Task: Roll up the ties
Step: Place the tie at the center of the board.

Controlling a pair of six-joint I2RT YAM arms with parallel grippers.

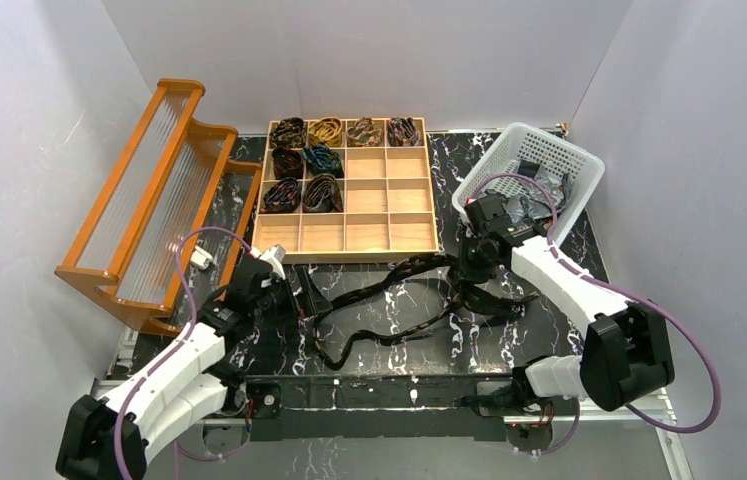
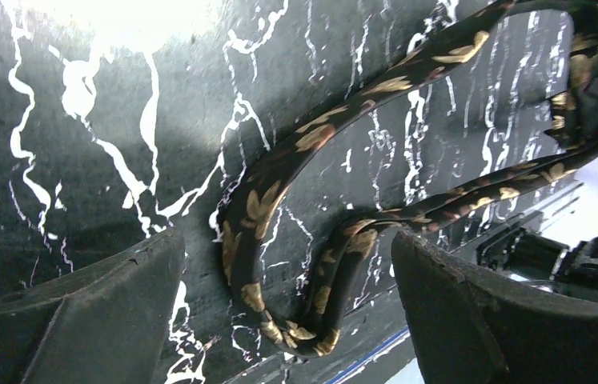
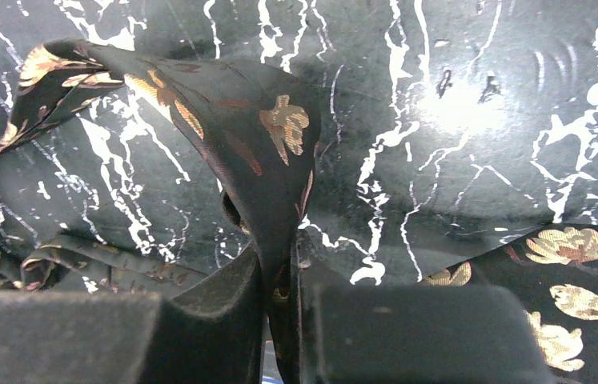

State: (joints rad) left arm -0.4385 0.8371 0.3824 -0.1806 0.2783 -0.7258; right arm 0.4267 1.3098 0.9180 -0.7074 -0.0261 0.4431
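Dark brown gold-flowered tie (image 3: 263,152) sprawls in loose loops on the marbled desk (image 3: 479,120) between the arms. The right tool (image 3: 279,296): clenched on a raised fold of it. The left tool (image 2: 286,240): released, fingers wide, over a bend near the desk's front edge.

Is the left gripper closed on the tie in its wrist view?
No, the left gripper is wide open, and the tie lies bent on the table between its jaws.
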